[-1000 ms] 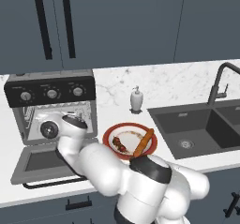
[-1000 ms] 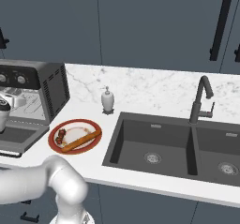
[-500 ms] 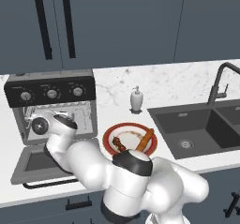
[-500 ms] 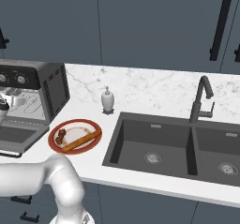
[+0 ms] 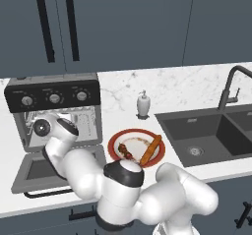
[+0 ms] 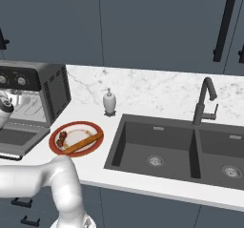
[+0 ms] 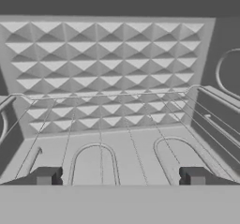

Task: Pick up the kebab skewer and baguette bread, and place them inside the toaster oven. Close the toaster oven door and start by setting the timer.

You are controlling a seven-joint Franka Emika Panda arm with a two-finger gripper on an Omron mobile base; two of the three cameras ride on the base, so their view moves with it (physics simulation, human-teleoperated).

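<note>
Claw (image 7: 120, 176) was spread, empty, inside oven (image 5: 54, 113). Baguette (image 5: 150, 150) judged light, stiff; mid-length grasp advised. Skewer (image 5: 125, 151) judged fragile.

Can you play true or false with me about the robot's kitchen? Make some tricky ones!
1. The toaster oven door hangs open. True.
2. The baguette bread is inside the toaster oven. False: it lies on the red plate.
3. The kebab skewer is on the same plate as the bread. True.
4. The tool is squeezing the skewer. False: its jaws are wide open and empty, facing the oven's inside.
5. The soap bottle stands in the sink. False: it stands on the counter.
</note>
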